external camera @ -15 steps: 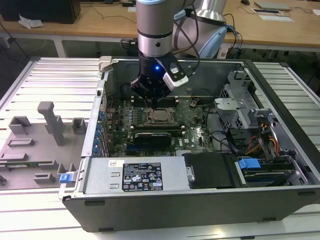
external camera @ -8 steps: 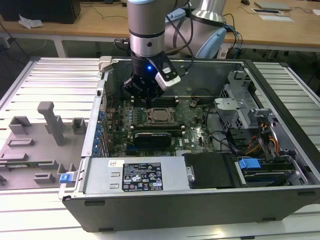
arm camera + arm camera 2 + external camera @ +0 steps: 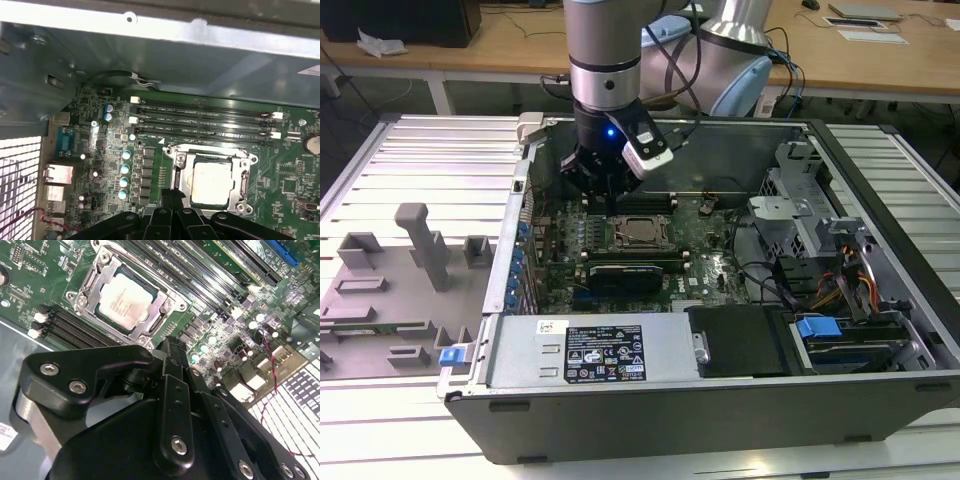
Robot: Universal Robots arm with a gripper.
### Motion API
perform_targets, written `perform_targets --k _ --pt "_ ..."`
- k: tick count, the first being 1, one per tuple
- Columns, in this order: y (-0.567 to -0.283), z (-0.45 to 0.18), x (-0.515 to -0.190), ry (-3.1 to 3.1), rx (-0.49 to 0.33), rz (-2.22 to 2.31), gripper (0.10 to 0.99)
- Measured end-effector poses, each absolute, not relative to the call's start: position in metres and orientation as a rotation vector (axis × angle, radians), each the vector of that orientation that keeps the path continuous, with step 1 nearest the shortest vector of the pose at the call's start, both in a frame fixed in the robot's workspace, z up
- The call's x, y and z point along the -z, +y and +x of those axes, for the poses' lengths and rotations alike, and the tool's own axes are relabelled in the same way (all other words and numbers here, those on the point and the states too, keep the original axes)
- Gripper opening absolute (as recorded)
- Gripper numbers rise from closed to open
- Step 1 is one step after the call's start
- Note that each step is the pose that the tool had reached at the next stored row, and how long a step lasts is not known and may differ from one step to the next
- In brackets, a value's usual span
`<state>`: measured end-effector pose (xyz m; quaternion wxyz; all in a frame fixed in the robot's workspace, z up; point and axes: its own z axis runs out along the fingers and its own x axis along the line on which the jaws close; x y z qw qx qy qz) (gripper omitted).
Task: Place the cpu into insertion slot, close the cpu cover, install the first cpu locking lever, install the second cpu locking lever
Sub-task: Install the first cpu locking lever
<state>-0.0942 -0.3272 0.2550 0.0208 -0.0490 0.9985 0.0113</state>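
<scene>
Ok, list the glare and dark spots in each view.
Exterior view: even room light, a blue lamp glowing above the gripper, the motherboard dimmer down inside the case. Second wrist view: the cpu shines pale, and the perforated vent wall is blown out white. First wrist view: the same white washout at that wall, and glints along the memory slots.

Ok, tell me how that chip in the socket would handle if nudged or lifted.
The chip looks flat, thin and rigid, so probably stiff and light. Its smooth metal top likely gives little grip. Sitting inside the metal frame, it probably won't slide.
</scene>
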Motion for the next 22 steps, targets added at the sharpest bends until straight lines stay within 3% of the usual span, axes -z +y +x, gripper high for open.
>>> perform_targets --k 9,17,22 --pt "-0.327 -0.106 -0.259 3.093 -0.088 -0.151 0.106" --pt "-0.327 -0.118 -0.259 3.065 -0.355 -0.144 0.106" --pt "-0.327 -0.118 -0.257 3.055 -0.421 -0.142 0.106"
